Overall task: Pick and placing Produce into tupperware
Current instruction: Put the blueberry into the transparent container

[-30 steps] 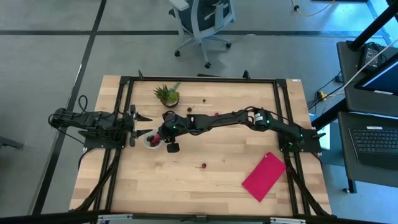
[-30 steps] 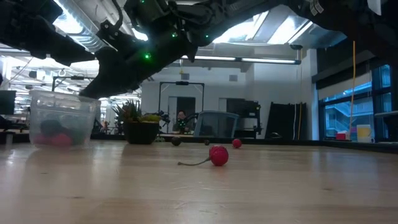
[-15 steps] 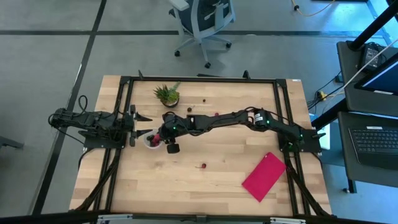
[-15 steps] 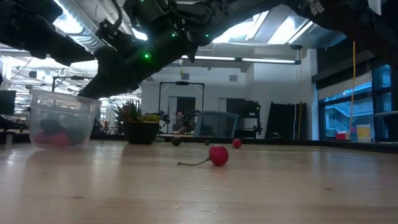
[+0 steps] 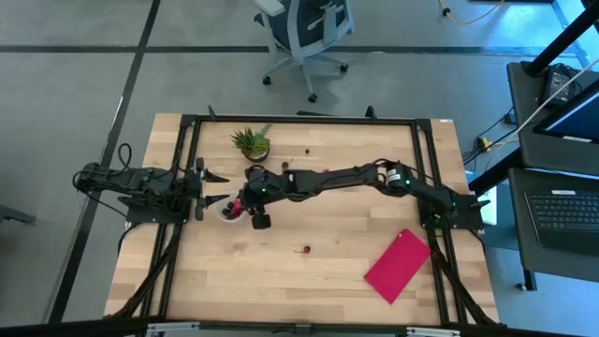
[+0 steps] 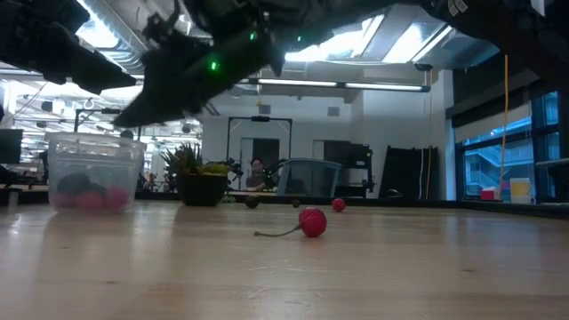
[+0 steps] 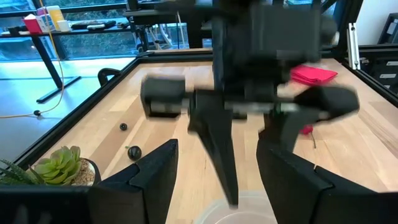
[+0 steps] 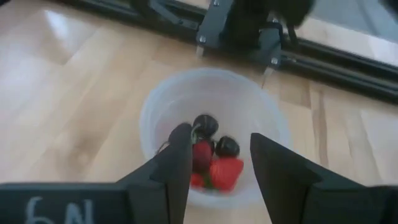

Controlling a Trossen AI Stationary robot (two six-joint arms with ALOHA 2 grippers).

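Observation:
The tupperware (image 8: 214, 134) is a small round translucent cup standing on the table (image 5: 227, 214), left of centre. Red and dark maroon produce (image 8: 211, 155) lies on its bottom. My right gripper (image 8: 219, 134) hovers open just above the cup's mouth, holding nothing; in the low view it (image 6: 169, 80) is clear of the rim. One red berry with a stem (image 6: 311, 222) lies loose on the wood (image 5: 306, 249). My left gripper (image 5: 220, 187) waits open beside the cup on its left (image 7: 221, 155).
The green potted plant (image 5: 251, 142) stands just beyond the cup. Loose berries lie near it, a dark one (image 5: 308, 150) and a red one (image 5: 324, 171). A flat pink-red piece (image 5: 397, 265) lies toward the near right. Bare wood fills the near side.
My right gripper has risen from the cup's rim to a little above it. The red pieces in the cup now show farther to one side than before. The left arm has kept still.

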